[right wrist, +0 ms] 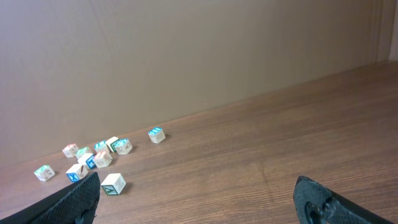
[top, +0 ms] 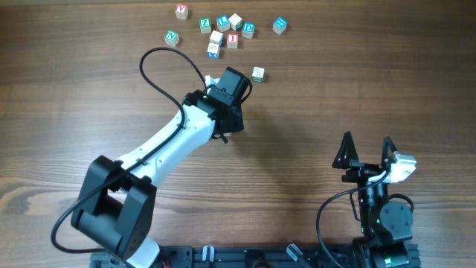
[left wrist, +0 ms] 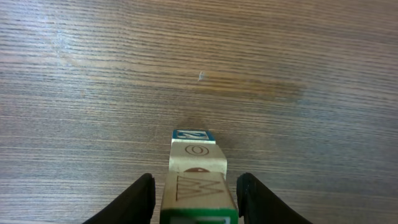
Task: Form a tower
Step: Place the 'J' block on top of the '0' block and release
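Left wrist view: the tower (left wrist: pixel 199 186) stands on the bare desk (left wrist: pixel 261 62), one cube wide. At least three cubes can be made out: a W face uppermost, an O face below it, a blue-edged cube lowest. The left claw (left wrist: pixel 196 179) straddles the top cube with its jaws parted narrowly. A sliver of desk shows beside one finger, so I judge that it is not gripping. Overhead view: the left arm reaches from the near left corner toward the far edge. Its claw hangs left of centre and hides the column beneath it. The loose cubes (top: pixel 222 22) lie scattered along the far edge just beyond, and a single cube (top: pixel 257 74) sits just beside the claw. The right claw (top: pixel 367 138) rests near the near right corner, wide and empty. Right wrist view: its fingers frame empty desk, with the loose cubes well apart from it at the far left; the column is not in view. Assessment: the cubes look light, stiff and smooth-faced, and nothing binds the stack, so a sideways nudge would probably topple it. Take each cube by two opposite flat sides, squarely, and do not grasp the column as a whole.
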Controlling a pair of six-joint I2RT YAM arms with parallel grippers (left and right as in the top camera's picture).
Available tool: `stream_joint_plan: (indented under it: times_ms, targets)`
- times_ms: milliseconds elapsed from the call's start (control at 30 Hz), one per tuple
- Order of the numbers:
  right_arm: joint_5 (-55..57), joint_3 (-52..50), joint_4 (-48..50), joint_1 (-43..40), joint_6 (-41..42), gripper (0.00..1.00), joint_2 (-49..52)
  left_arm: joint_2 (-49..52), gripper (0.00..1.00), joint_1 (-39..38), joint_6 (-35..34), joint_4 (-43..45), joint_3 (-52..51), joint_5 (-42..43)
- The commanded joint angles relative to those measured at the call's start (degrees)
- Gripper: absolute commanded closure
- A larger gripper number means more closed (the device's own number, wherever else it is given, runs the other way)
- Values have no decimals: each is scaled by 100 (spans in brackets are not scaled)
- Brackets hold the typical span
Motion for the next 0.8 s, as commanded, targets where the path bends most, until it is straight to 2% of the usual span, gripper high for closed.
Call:
stream_joint_plan:
  times_ms: [0, 167, 300, 367, 500, 767]
  targets:
    - [59, -7, 24, -24, -98, 0, -35, -376, 56, -9, 87, -22, 50, 2]
    - [59, -7, 26, -24, -96, 0, -35, -385, 65, -11, 87, -63, 50, 2]
    - [59, -7, 24, -24, -98, 0, -35, -385, 64, -9, 87, -68, 50, 2]
    - [59, -7, 26, -24, -96, 0, -35, -385, 60, -11, 87, -74, 50, 4]
    - [59, -7, 26, -24, -98, 0, -35, -385, 58, -11, 87, -214, 50, 4]
    - [59, -7, 26, -24, -96, 0, -35, -385, 66, -20, 87, -199, 50, 4]
